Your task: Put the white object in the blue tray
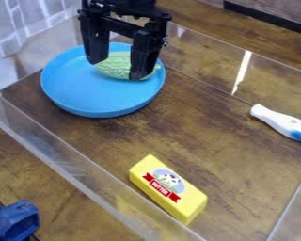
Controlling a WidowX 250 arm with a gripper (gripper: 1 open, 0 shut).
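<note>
Nothing done: the white object (282,122) lies well apart from the blue tray (68,94) (gripper (124,58) spread, empty).

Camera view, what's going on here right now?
The hand hangs open over the blue tray, pointing down and holding nothing. A green object lies in the tray under it. The white object is still on the table at the right, well apart from the tray, so it hasn't been picked up yet. A yellow box lies nearer the camera.
</note>
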